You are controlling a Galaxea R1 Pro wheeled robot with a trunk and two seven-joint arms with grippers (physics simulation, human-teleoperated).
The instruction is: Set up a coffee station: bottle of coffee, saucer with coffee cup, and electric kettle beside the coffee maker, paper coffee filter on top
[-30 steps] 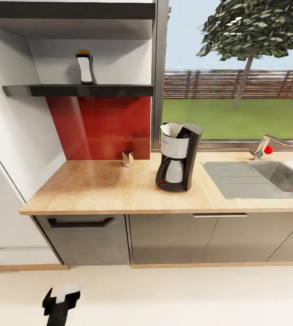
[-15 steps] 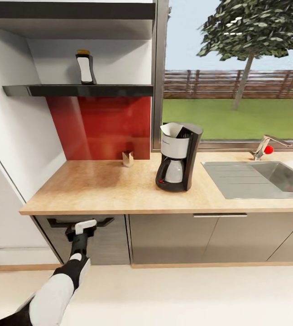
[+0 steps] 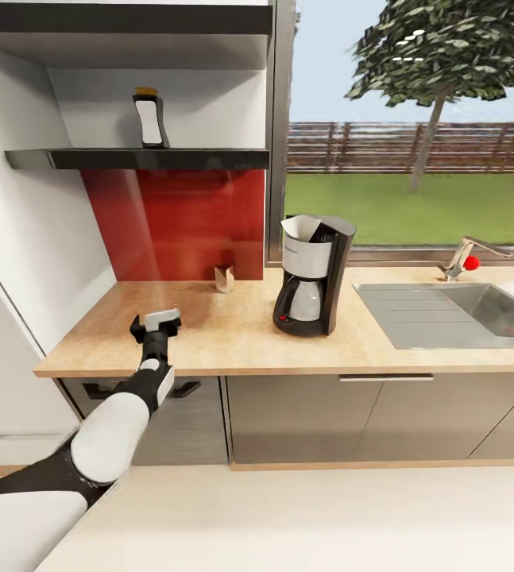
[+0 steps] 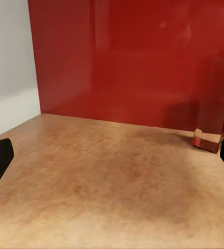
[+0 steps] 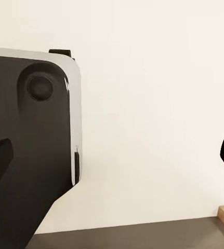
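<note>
The kitchen countertop [image 3: 209, 334] runs beneath a red backsplash [image 3: 177, 222] and a window. The coffee maker [image 3: 314, 274] stands mid-counter beside the steel sink [image 3: 455, 314], a paper coffee filter [image 3: 300, 230] on top. The bottle of coffee [image 3: 150, 119] stands on the shelf [image 3: 137, 159]. The left gripper [image 3: 156, 322], jaws spread and empty, hovers over the counter's left end. The right gripper [image 5: 112, 155] is spread too, facing the pale floor.

Kitchen wall and window, seen from the head camera.

We see a red backsplash [image 3: 181, 222] under a dark wall shelf [image 3: 137, 159], and a small tan carton [image 3: 224, 279] standing at the backsplash's foot. A steel sink [image 3: 455, 314] with a red-knobbed tap [image 3: 465, 257] lies to the right. Through the window [image 3: 415, 119] we make out a tree, lawn and a wooden fence. Grey cabinet fronts [image 3: 304, 417] line the base.
</note>
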